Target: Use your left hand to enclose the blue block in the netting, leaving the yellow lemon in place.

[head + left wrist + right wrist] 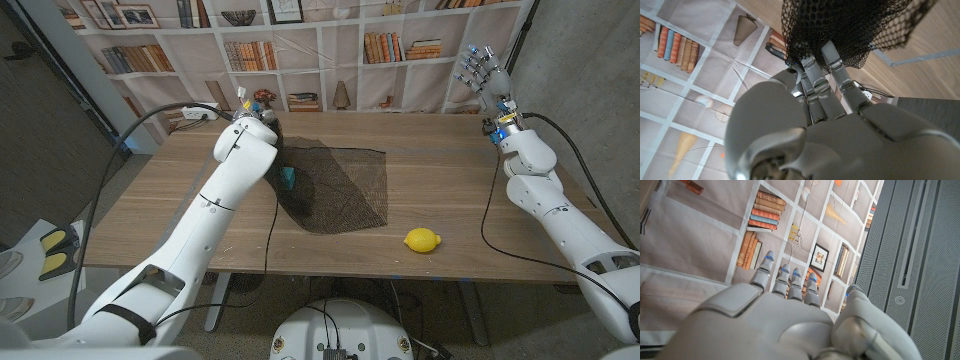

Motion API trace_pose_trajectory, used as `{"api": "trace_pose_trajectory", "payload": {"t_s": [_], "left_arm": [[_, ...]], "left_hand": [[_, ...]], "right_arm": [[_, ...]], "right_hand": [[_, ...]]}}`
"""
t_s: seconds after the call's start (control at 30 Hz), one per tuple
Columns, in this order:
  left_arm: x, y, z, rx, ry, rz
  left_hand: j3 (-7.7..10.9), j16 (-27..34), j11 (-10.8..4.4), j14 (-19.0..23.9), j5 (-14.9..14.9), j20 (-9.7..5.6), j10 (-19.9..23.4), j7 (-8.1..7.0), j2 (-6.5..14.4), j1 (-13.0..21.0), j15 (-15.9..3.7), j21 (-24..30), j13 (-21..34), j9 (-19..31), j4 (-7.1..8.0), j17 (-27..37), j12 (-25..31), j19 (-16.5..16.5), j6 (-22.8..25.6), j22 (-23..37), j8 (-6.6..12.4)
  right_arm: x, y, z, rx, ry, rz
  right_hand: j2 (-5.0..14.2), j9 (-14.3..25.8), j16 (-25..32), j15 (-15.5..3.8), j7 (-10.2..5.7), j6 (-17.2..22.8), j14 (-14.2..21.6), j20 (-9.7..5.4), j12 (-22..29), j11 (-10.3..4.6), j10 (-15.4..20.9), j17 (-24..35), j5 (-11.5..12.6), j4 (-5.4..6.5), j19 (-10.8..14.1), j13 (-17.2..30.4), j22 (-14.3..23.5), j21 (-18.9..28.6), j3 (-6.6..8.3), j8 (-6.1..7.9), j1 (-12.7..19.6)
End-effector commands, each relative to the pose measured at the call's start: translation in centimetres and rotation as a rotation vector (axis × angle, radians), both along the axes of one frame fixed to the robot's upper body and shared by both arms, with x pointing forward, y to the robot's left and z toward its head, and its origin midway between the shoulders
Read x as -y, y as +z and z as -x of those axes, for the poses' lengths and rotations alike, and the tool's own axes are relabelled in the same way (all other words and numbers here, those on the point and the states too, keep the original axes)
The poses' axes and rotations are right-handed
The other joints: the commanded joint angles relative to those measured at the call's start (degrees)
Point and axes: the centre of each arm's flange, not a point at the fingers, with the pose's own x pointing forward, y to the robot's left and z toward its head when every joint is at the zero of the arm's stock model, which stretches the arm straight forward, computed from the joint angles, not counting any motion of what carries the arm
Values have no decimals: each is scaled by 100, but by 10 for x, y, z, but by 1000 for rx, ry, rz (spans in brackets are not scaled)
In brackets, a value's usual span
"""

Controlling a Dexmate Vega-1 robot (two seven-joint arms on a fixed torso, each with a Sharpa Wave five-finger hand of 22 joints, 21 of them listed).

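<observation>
My left hand (815, 100) pinches the netting (335, 185) raised; dragging it carelessly could shove the blue block (288, 177) out.

Lighting is even and moderately dim, shadows are soft, the table (440, 190) shows no glare, and the wrist views blur at close range.

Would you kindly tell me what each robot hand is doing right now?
Left robot hand: holding the black netting.
Right robot hand: open, raised, holding nothing.
</observation>
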Motion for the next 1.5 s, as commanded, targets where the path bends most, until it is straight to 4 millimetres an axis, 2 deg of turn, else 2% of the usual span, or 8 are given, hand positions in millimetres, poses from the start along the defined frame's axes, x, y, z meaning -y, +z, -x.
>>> {"api": "trace_pose_trajectory", "payload": {"t_s": [0.03,0.27,0.77,1.0,1.13,1.2,1.37,1.5], "left_arm": [[29,8,-35,-120,-101,-135],[48,0,-50,-247,-131,-255],[89,-25,-75,-332,-125,-476],[100,-28,-77,-356,-81,-606],[102,-26,-74,-319,-61,-660],[103,-24,-71,-289,-58,-678],[100,-16,-60,-203,-55,-643],[94,-8,-48,-200,19,-645]], "left_hand": [[51,-49,-460,-3,-41,-50,604,165,-51,5,-76,55,1008,-18,-22,-14,681,6,234,-9,-49],[-21,-159,-537,34,-94,-37,686,78,-287,2,-97,131,735,-131,-209,-137,496,-65,328,-36,-171],[-70,-910,-632,-150,-103,-63,645,-87,-320,-76,-85,216,194,-343,-320,-908,4,-367,334,-101,-421],[-467,-2339,-254,-2549,-107,377,-1368,-629,-890,-451,424,-227,-479,-684,-337,-1902,-1656,-1742,-1339,-166,-1215],[-980,-2558,-1,-4126,-68,737,-2293,-794,-1017,-661,942,-691,-707,-931,-258,-2136,-2363,-2559,-2431,-178,-1299],[-1193,-2564,100,-4788,-44,760,-2685,-819,-998,-756,1191,-924,-800,-1050,-210,-2313,-2612,-2883,-2697,-181,-1266],[-1418,-2473,92,-4925,-35,762,-2815,-817,-976,-1050,1208,-1074,-866,-1138,-53,-2445,-2704,-2991,-2895,-183,-1251],[-1449,-2187,60,-4281,-5,826,-2328,-809,-696,-1261,945,-1175,-933,-1231,95,-2537,-2550,-2901,-2585,-175,-1109]], "right_arm": [[4,0,3,2,-20,5],[3,1,1,5,-18,10],[0,1,2,13,-25,22],[1,1,5,15,-32,26],[1,2,4,15,-31,25],[1,3,4,15,-30,26],[-1,4,1,14,-27,23],[-1,4,0,15,-26,21]], "right_hand": [[2,23,7,13,0,64,10,-46,17,-5,58,23,-30,-6,15,21,15,14,27,26,-13],[-1,23,8,13,2,63,15,-52,18,-6,63,23,-30,-8,13,21,15,14,28,24,-15],[-9,23,8,8,3,57,20,-53,14,-1,58,22,-30,-14,10,21,15,15,29,20,-18],[-13,23,8,13,4,51,24,-50,13,2,58,22,-30,-16,10,21,15,16,28,17,-20],[-17,23,7,12,2,50,22,-55,13,-2,57,22,-31,-17,11,21,15,16,27,17,-22],[-20,23,8,12,-1,51,25,-57,13,-7,58,22,-31,-18,10,21,14,16,26,17,-23],[-23,23,8,7,-1,50,28,-55,10,-5,52,22,-31,-20,10,21,14,17,26,16,-25],[-23,23,8,7,2,55,28,-51,11,-5,55,21,-30,-21,10,21,14,17,27,18,-26]]}}
